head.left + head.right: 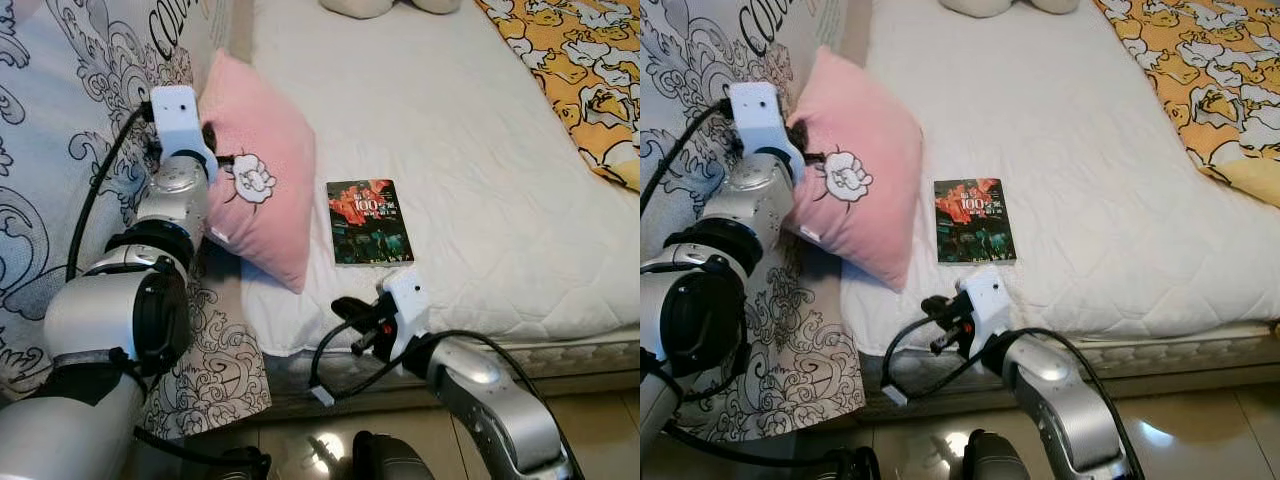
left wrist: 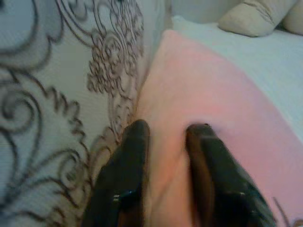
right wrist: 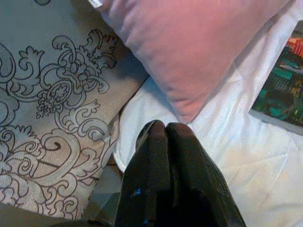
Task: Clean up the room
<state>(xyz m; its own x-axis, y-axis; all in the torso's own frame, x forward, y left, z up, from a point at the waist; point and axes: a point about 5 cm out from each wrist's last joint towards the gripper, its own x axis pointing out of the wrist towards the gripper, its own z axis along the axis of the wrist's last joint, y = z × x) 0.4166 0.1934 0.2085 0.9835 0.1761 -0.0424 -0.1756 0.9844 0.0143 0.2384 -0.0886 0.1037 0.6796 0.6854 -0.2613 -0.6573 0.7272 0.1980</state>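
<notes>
I can't read the book (image 1: 369, 222) title; the plush toy (image 1: 388, 6) and yellow blanket (image 1: 580, 70) are cut by the frame edges.

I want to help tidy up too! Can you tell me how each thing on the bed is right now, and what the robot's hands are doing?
Pink pillow: tilted up on its edge, gripped at its side.
Book: closed, lying flat on the white mattress, untouched.
Yellow blanket: spread along the bed's far side.
Left gripper: jaws pinching the pink pillow.
Right gripper: jaws shut, empty, near the bed's edge.
</notes>
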